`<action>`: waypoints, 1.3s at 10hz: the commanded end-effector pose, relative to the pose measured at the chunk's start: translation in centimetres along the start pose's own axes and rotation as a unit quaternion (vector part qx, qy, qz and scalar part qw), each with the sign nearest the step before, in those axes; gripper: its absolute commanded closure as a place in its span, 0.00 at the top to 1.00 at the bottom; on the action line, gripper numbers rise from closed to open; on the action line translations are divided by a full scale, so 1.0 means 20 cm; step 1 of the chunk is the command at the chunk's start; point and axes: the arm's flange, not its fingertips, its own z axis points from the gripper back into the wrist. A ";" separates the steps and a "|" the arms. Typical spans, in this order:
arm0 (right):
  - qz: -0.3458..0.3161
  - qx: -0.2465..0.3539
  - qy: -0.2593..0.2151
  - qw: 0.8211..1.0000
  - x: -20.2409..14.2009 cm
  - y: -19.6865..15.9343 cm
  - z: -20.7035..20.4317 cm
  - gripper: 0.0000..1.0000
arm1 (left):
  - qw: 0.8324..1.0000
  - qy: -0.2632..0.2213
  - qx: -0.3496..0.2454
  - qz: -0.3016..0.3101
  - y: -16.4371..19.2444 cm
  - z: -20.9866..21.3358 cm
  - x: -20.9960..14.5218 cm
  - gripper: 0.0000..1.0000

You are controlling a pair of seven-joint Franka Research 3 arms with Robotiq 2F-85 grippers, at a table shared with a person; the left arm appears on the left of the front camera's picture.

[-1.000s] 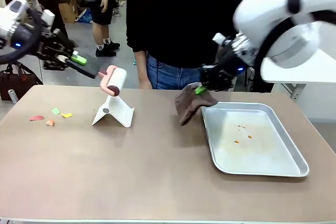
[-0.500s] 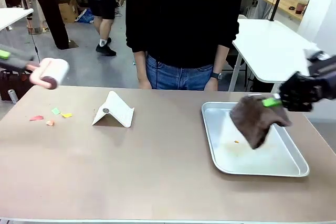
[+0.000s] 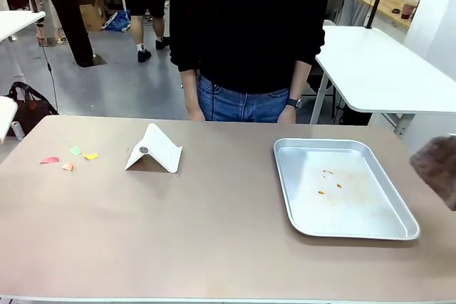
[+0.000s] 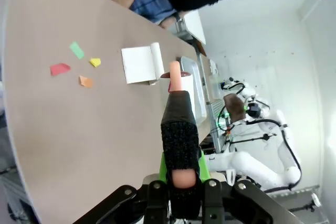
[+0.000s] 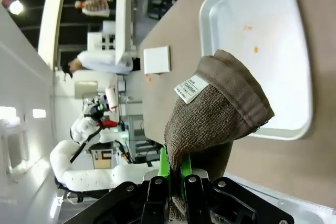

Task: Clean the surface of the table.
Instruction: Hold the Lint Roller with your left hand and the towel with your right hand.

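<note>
Left gripper (image 4: 181, 182), left wrist view: fingers clamped on the black foam grip of a pink-handled lint roller (image 4: 178, 124), held above the table's left end. Beige table (image 3: 214, 233) spans the whole front view. Four paper scraps (image 3: 75, 151) (red, green, yellow, orange) lie loose near its left end. A white folded stand (image 3: 153, 151) sits just right of them, between the scraps and the tray, well apart from both. A person (image 3: 249, 26) in a black top and jeans stands at the far edge, behind the middle. A silver tray (image 3: 370, 208) lies flat on the right part of the table, with a few orange crumbs (image 3: 338, 185) inside. A brown cloth (image 3: 436, 169) hangs at the right edge, clear of the tray. Right gripper (image 5: 176, 174), right wrist view: fingers closed tight on that cloth, white label (image 5: 190, 88) facing the camera, tray beyond it.
</note>
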 end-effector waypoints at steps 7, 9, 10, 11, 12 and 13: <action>-0.002 0.000 -0.075 0.997 0.04 -0.21 0.14 0.00 | 0.998 -0.043 -0.033 -0.011 0.08 0.13 -0.15 0.00; -0.013 0.027 -0.038 0.999 0.04 -0.23 0.15 0.00 | 0.998 -0.043 -0.050 -0.010 0.11 0.20 -0.16 0.00; -0.013 0.027 -0.038 0.999 0.04 -0.23 0.15 0.00 | 0.998 -0.043 -0.050 -0.010 0.11 0.20 -0.16 0.00; -0.013 0.027 -0.038 0.999 0.04 -0.23 0.15 0.00 | 0.998 -0.043 -0.050 -0.010 0.11 0.20 -0.16 0.00; -0.013 0.027 -0.038 0.999 0.04 -0.23 0.15 0.00 | 0.998 -0.043 -0.050 -0.010 0.11 0.20 -0.16 0.00; -0.013 0.027 -0.038 0.999 0.04 -0.23 0.15 0.00 | 0.998 -0.043 -0.050 -0.010 0.11 0.20 -0.16 0.00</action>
